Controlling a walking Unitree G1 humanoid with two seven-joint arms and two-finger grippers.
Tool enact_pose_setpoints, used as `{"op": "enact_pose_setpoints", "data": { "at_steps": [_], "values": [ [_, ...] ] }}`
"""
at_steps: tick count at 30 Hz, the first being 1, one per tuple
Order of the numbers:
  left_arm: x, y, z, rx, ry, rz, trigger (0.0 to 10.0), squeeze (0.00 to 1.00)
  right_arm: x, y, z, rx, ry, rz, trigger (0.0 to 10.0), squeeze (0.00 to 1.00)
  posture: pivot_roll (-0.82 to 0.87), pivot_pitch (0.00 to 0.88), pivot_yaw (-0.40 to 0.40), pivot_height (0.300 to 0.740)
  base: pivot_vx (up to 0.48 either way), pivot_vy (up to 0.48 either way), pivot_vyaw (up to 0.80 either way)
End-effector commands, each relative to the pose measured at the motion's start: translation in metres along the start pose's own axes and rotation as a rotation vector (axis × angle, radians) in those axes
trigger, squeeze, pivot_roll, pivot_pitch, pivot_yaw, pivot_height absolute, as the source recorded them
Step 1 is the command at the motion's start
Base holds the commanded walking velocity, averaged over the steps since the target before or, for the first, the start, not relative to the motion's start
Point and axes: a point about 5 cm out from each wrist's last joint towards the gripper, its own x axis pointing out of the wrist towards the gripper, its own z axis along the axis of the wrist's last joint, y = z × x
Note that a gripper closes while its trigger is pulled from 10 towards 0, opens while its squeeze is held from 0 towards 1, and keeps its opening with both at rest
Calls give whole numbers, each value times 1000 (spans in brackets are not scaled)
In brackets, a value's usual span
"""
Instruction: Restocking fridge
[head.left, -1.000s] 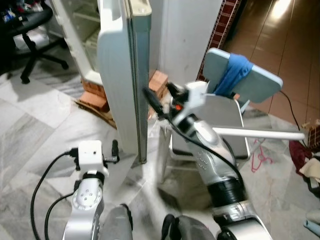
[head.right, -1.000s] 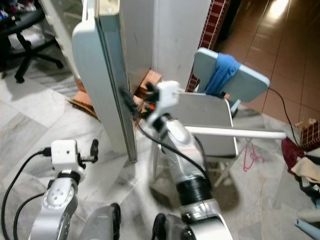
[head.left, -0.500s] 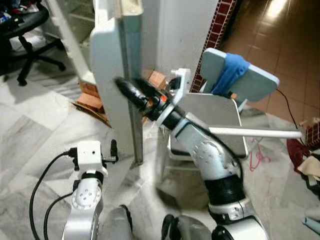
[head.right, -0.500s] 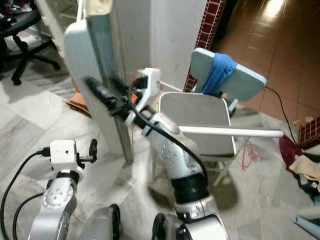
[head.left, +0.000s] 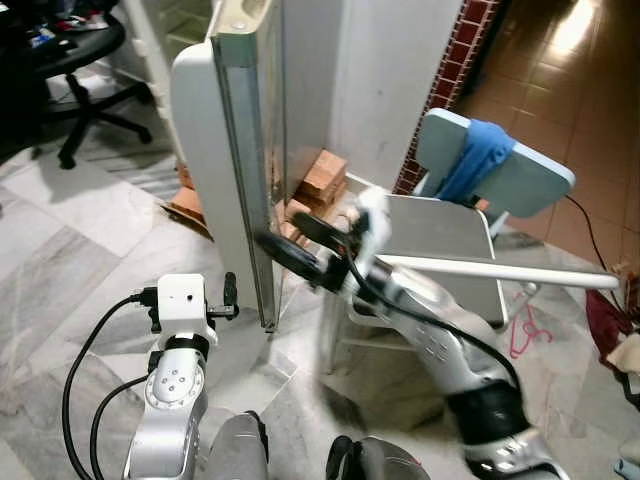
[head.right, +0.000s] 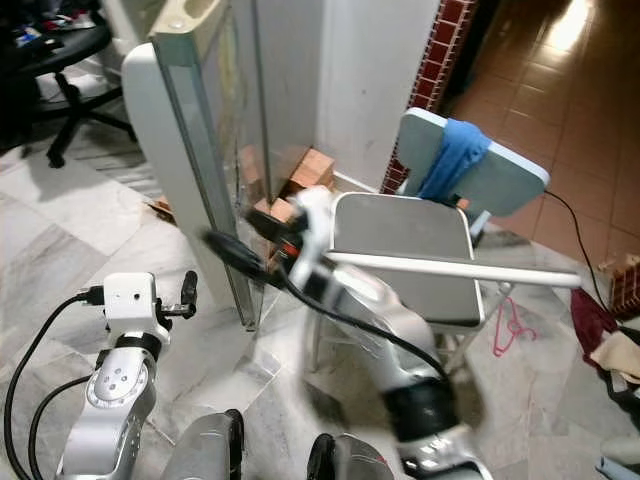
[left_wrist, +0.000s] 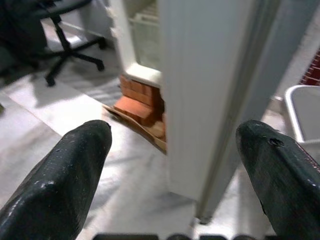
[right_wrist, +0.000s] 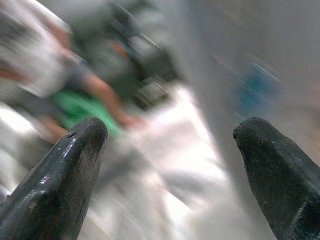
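- the left gripper (left_wrist: 172, 175) hangs low beside the white fridge door (head.left: 215, 150), its black fingers spread wide apart.
- the left wrist view adds the open fridge compartment (left_wrist: 145, 35), red bricks (left_wrist: 140, 102) under it and a black office chair (left_wrist: 65, 30).
- the right gripper (head.left: 290, 245) reaches, blurred, at the door's edge, fingers apart.
- a grey folding chair (head.left: 440, 235) carries a blue cloth (head.left: 478, 158).

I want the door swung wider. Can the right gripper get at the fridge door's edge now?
Probably yes: the right gripper, fingers open, sits right by the fridge door edge, with nothing between them.
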Motion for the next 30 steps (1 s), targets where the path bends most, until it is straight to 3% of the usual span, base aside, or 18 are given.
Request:
{"op": "enact_pose_setpoints", "data": {
  "at_steps": [1, 8, 13, 17, 24, 28, 30],
  "values": [
    [4, 8, 2, 27, -18, 24, 10000, 0, -5, -5, 1, -59, -1, -51, 10000, 0, 126, 109, -27, 740, 0, 480, 0],
    [22, 37, 8, 76, -46, 86, 10000, 0, -14, -16, 15, -150, -57, -135, 10000, 0, 107, 108, -23, 740, 0, 69, 0],
    [26, 40, 15, 83, -67, 88, 10000, 0, -10, -14, 19, -171, -104, -172, 10000, 0, 112, 111, -14, 740, 0, 0, 0],
    [15, 34, 16, 93, -90, 65, 10000, 0, -9, -6, 14, -202, -104, -169, 10000, 0, 124, 119, -8, 740, 0, 0, 0],
    [3, 30, 7, 80, -85, 62, 10000, 0, -15, -12, 8, -269, -94, -270, 10000, 0, 129, 110, -8, 740, 0, 0, 0],
    [-13, 22, 4, 59, -99, 48, 10000, 0, -40, -29, 3, -378, -96, -460, 10000, 0, 103, 89, 26, 740, 0, 0, 0],
    [-21, 18, 4, 49, -105, 26, 10000, 0, -51, -29, 1, -414, -99, -439, 10000, 0, 95, 84, 36, 740, 0, 0, 0]
  ]
}}
